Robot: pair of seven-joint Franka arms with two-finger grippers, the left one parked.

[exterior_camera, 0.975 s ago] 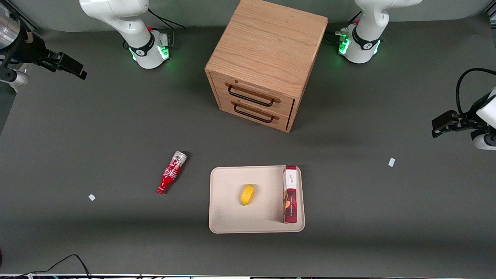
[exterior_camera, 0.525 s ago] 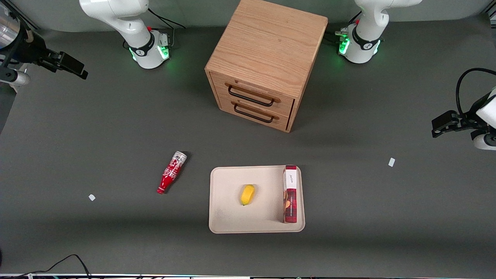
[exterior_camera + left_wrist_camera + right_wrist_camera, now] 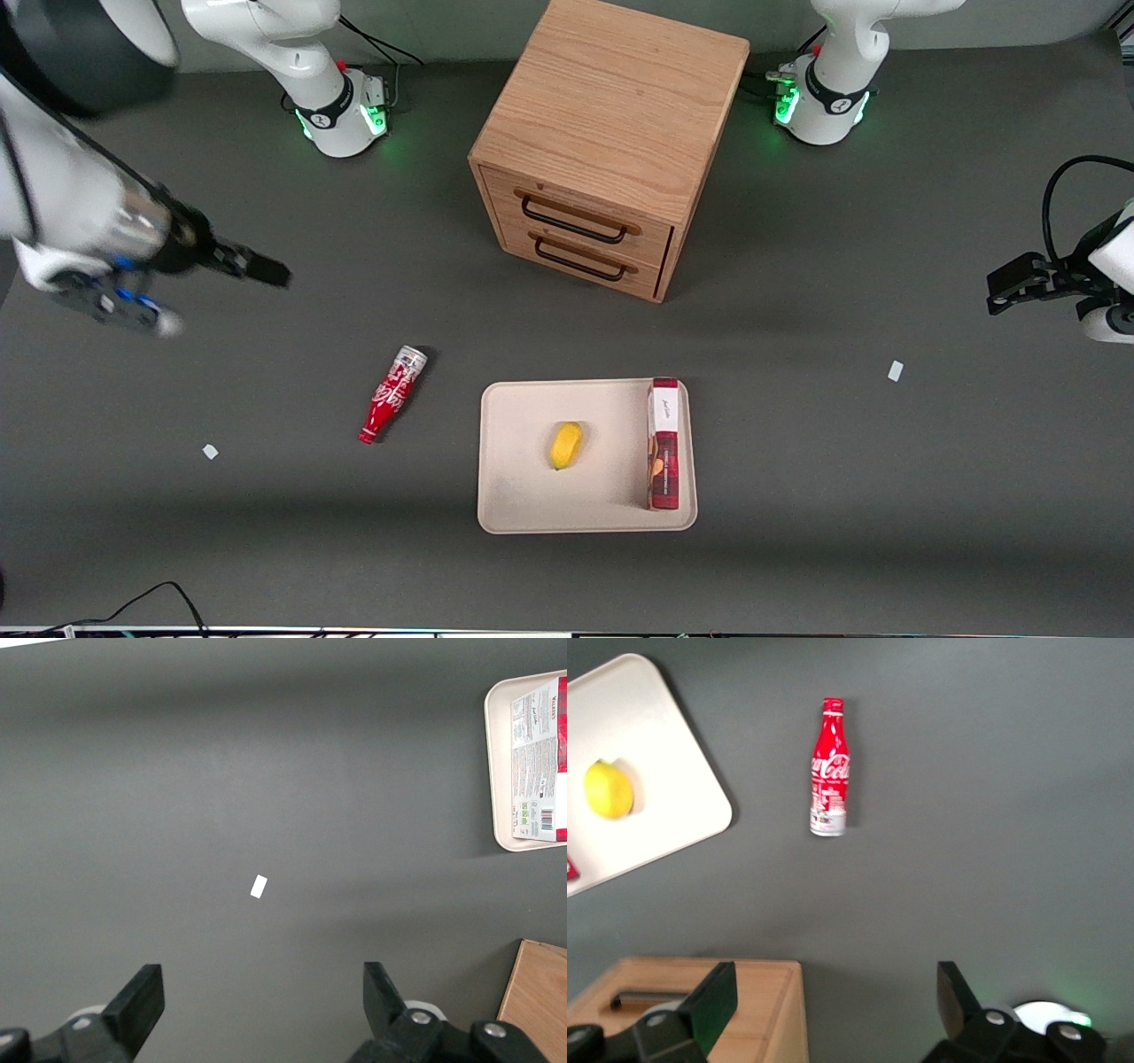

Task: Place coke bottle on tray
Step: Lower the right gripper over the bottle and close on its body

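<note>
The coke bottle (image 3: 391,394) lies on its side on the dark table, beside the tray, cap end nearer the front camera. It also shows in the right wrist view (image 3: 830,769), red with white script and a silver base. The beige tray (image 3: 523,478) lies flat and also shows in the right wrist view (image 3: 664,780). My right gripper (image 3: 252,268) hangs above the table toward the working arm's end, apart from the bottle and farther from the front camera. Its fingers (image 3: 718,992) stand wide apart and hold nothing; the gripper (image 3: 835,992) is open.
A yellow lemon (image 3: 565,445) and a red-and-white box (image 3: 663,443) rest on the tray. A wooden drawer cabinet (image 3: 611,133) stands farther from the front camera than the tray. Small white scraps (image 3: 210,451) (image 3: 895,370) lie on the table.
My right arm has swung in from the table's edge toward the bottle and nearer the front camera. The bottle, the tray and its contents have not moved.
</note>
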